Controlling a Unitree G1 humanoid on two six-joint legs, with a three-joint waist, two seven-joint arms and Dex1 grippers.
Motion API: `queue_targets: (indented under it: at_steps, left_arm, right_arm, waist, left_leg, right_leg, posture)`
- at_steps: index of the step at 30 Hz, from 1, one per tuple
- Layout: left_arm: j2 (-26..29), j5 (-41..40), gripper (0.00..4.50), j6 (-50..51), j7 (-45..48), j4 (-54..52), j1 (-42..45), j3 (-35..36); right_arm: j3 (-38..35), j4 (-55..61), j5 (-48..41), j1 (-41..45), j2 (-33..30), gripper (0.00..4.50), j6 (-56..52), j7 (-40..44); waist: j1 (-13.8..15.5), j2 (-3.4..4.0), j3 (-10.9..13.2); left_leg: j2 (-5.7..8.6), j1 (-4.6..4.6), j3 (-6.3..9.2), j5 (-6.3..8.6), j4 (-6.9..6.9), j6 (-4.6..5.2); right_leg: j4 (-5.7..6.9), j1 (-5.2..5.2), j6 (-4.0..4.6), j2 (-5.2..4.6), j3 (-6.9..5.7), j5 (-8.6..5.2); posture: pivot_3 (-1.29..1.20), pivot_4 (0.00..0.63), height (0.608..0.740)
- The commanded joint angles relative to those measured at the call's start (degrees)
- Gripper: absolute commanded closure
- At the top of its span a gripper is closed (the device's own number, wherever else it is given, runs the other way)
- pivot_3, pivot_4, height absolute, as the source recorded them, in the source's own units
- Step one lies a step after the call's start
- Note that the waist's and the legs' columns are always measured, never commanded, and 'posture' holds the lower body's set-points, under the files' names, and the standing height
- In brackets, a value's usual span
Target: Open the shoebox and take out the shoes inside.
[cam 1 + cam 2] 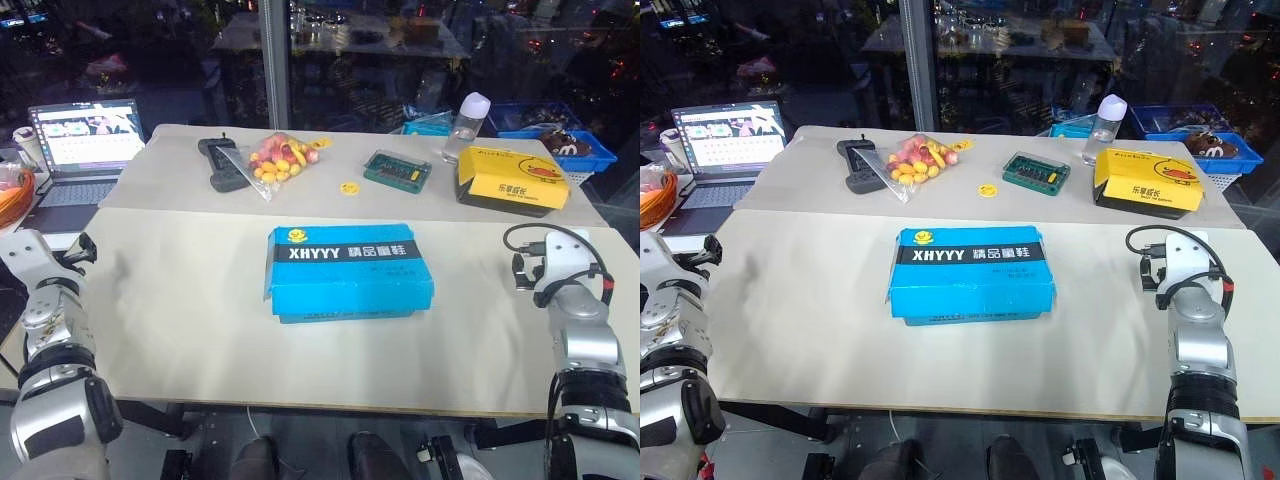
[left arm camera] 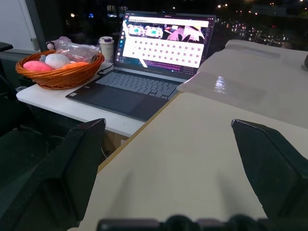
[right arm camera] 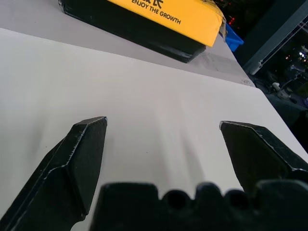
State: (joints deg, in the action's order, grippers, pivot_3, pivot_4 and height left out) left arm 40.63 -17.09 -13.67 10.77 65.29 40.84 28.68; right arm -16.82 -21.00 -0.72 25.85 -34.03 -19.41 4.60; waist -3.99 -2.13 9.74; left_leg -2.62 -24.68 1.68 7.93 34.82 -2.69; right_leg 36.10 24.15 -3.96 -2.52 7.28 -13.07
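Note:
The bright blue shoebox lies in the middle of the near table with its lid down, the black "XHYYY" band facing up. The shoes are hidden inside it. My left gripper hovers open over the table's left edge, well to the left of the box, with nothing between its fingers. Over the right side of the table my right gripper is also open and empty, well to the right of the box and pointing towards the far table.
On the far table lie a yellow box, a green case, a bag of colourful pieces, a black handheld device and a bottle. A laptop and an orange basket sit at the left.

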Motion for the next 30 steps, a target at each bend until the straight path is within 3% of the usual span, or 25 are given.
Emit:
queue_targets:
  at_steps: [1,4,8,14,22,27,30]
  left_arm:
    - [-2.3,0.9,0.00,1.0,8.1,-5.2,1.3,-4.5]
    - [-7.4,0.5,0.00,7.6,26.5,-18.7,-1.2,-14.9]
    - [-4.6,-1.1,0.00,16.1,39.8,-37.3,-9.4,-22.1]
    - [2.0,-3.3,0.00,24.9,47.7,-46.5,-12.5,-22.1]
    - [9.8,-8.9,0.00,33.3,57.4,-56.5,-17.2,-19.6]
    - [14.4,-14.9,1.49,39.9,61.1,-66.8,-22.2,-15.9]
    - [15.2,-17.6,2.66,43.2,61.2,-71.9,-24.0,-14.8]
  right_arm:
    - [-0.9,5.0,-1.2,0.3,-1.8,0.07,-0.9,2.1]
    - [0.9,12.1,-6.1,-0.6,-3.5,0.07,-4.5,12.3]
    - [2.5,22.4,-15.7,-5.1,-7.4,0.07,-12.7,28.4]
    - [2.2,31.1,-22.6,-12.0,-15.7,0.07,-18.4,41.5]
    - [1.0,44.0,-29.1,-16.9,-22.4,0.07,-24.4,48.3]
    - [-0.8,58.3,-37.7,-20.0,-24.6,1.43,-30.9,49.4]
    - [0.4,62.9,-40.8,-19.6,-24.9,2.57,-33.2,48.2]
  waist:
    - [0.0,0.00,0.0]
    - [1.1,0.06,0.0]
    - [0.5,0.05,0.0]
    - [-0.4,0.07,0.0]
    - [0.0,0.05,0.1]
    - [0.0,0.02,0.1]
    - [0.1,0.01,0.1]
  left_leg:
    - [0.00,0.00,0.00,0.00,0.00,0.00]
    - [0.05,-0.06,-0.01,-0.01,0.01,-0.01]
    - [-0.02,-0.18,-0.06,-0.03,0.09,-0.06]
    - [-0.16,-0.15,-0.02,0.06,-0.03,0.10]
    - [-0.15,0.00,-0.15,0.06,0.25,0.08]
    - [-0.22,-0.03,-0.18,0.06,0.18,0.08]
    - [-0.23,-0.04,-0.17,0.06,0.16,0.08]
  right_leg:
    - [0.00,0.00,0.00,0.00,0.00,0.00]
    - [0.02,-0.07,-0.02,-0.05,-0.02,-0.02]
    - [0.01,0.00,-0.01,-0.01,0.02,0.00]
    - [0.23,0.14,0.16,0.09,-0.10,-0.31]
    - [0.25,-0.01,0.54,0.00,-0.04,-0.41]
    - [0.28,0.10,0.65,0.00,-0.07,-0.48]
    - [0.23,0.10,0.68,0.00,-0.12,-0.53]
  posture:
    - [0.00,0.150,0.740]
    - [0.00,0.150,0.740]
    - [0.00,0.150,0.740]
    - [0.00,0.150,0.740]
    - [0.00,0.150,0.740]
    - [0.00,0.150,0.740]
    - [0.00,0.150,0.740]
